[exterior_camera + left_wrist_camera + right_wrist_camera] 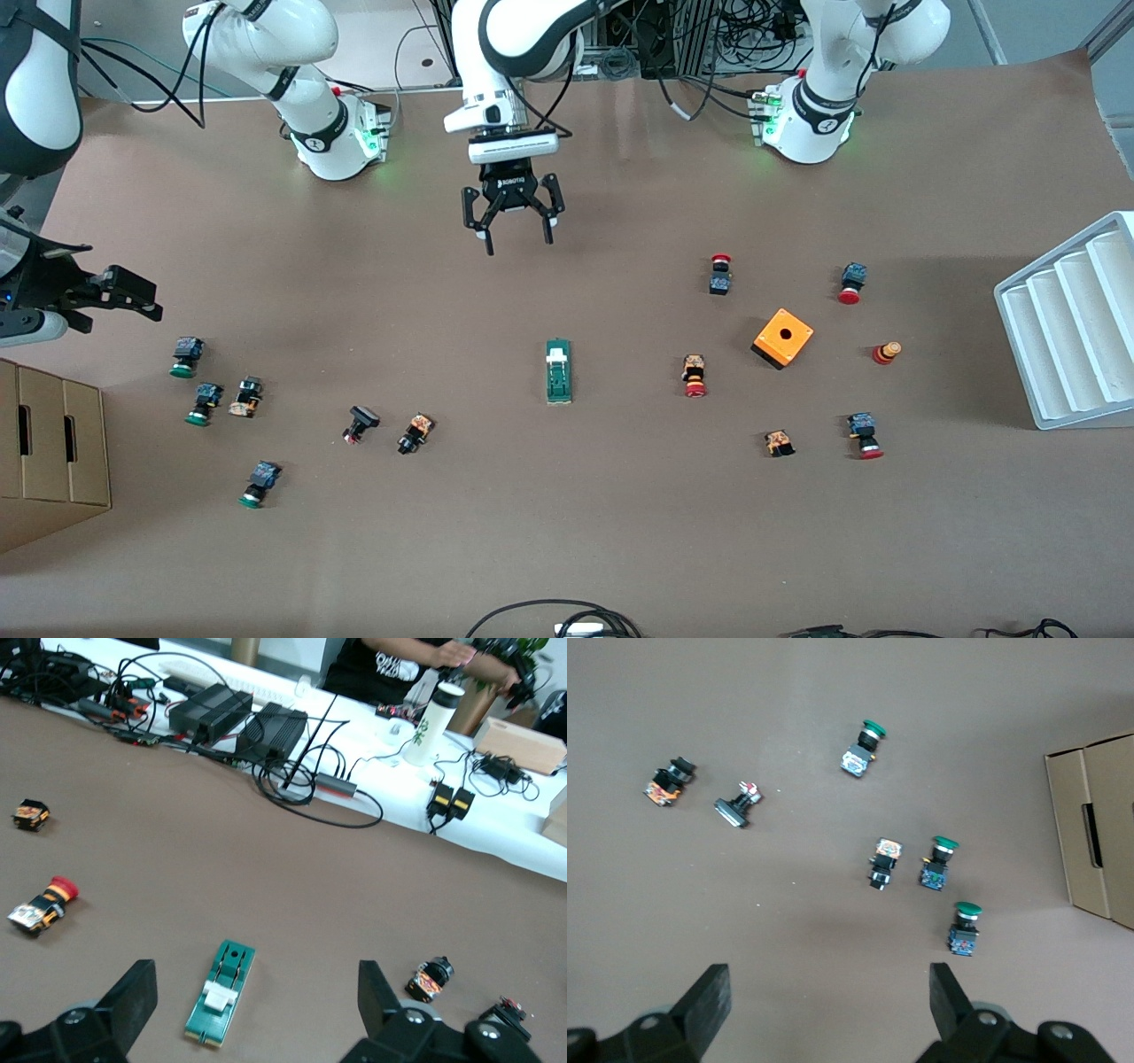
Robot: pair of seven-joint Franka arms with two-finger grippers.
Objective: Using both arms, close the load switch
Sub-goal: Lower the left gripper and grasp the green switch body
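**Both claws spread and empty, load switch alone mid-table**

Over the worktop's middle, toward the edge where the arm bases stand, the left gripper [512, 232] hangs with its jaws spread wide and nothing between them. The right gripper [124, 292] is over the right arm's end of the table, jaws likewise apart and empty, above a patch scattered with small push-buttons.

The load switch [557, 371] lies flat near the centre of the worktop, nearer the front camera than the spot under the left gripper. It is a narrow dark-green block with a white lever piece on top, set toward one end, and it is longer than any button around it. The left wrist view shows it [220, 993] between that gripper's fingers [133, 997] in the frame, well clear of them, along with cables and power bricks on a white surface past the table's edge (which the front view does not show).

The right wrist view shows six buttons, three of them green-capped [870, 730], and a cardboard box [1097, 837]; the switch is not in it.

Counted from the front: one load switch, one orange cube box [782, 338], six push-buttons toward the right arm's end, six more pieces around the orange box, one white slotted tray [1076, 319] at the left arm's end.
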